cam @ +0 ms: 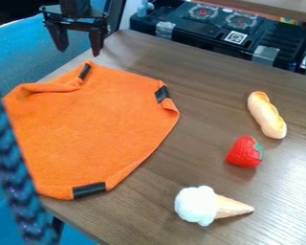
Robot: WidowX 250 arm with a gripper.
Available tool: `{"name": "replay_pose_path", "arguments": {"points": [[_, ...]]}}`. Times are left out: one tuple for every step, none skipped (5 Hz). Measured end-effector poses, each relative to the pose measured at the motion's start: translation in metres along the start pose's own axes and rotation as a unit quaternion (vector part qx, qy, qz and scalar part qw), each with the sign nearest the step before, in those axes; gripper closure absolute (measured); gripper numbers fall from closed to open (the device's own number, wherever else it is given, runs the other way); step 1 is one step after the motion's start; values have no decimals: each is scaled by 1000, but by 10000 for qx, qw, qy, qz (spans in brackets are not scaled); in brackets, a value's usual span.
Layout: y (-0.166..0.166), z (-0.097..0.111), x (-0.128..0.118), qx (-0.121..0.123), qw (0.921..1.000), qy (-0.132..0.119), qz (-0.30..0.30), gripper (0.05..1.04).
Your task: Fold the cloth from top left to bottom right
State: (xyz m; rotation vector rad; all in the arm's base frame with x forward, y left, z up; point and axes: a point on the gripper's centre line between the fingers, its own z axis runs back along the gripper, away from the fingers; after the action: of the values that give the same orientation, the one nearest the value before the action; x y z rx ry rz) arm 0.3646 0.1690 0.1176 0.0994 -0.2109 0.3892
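Because the gripper (pixel 79 51) has nothing in hold, the first pinch on the cloth (pixel 95 124) is the likeliest thing to fail

The orange cloth lies unfolded along the left side of the table (pixel 203 103), and part of it seems to run past the table's left edge. The gripper hangs near the table's far left corner, just off the cloth's top corner, its fingers parted wide with nothing between them. By my reading, the job is at its start: a grip on the upper left comes first.

That grip could go wrong in two ways. Closing too high would catch air; closing on the raised crease (pixel 56 86) beside the black strip (pixel 84 72) could gather a bunch and pull the fold askew. Any overhanging cloth may also drag, so that the whole piece slides instead of turning over. Carried too far, the fold could nudge the strawberry (pixel 243 154) or the ice-cream cone (pixel 203 206), which sit apart from the cloth towards the table's near side; the bread (pixel 266 115) is less exposed. A braided cord (pixel 16 184) crosses the view at left; whether it could snag, I cannot tell.
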Motion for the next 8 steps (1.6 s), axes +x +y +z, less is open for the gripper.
{"name": "replay_pose_path", "arguments": {"points": [[-2, -16, -5, -8, 9998, 222, -3, 84], [0, -19, -6, 59, 9997, 237, -4, 84], [4, -31, -6, 179, 9993, 318, 41, 83], [7, -37, 1, 321, 9990, 287, 107, 84], [11, -45, 3, 458, 9984, 291, 146, 84], [9, -50, 8, 522, 9980, 300, 180, 84], [8, -56, 15, 617, 9973, 318, 219, 84], [10, -62, 16, 689, 9966, 368, 262, 84]]}}
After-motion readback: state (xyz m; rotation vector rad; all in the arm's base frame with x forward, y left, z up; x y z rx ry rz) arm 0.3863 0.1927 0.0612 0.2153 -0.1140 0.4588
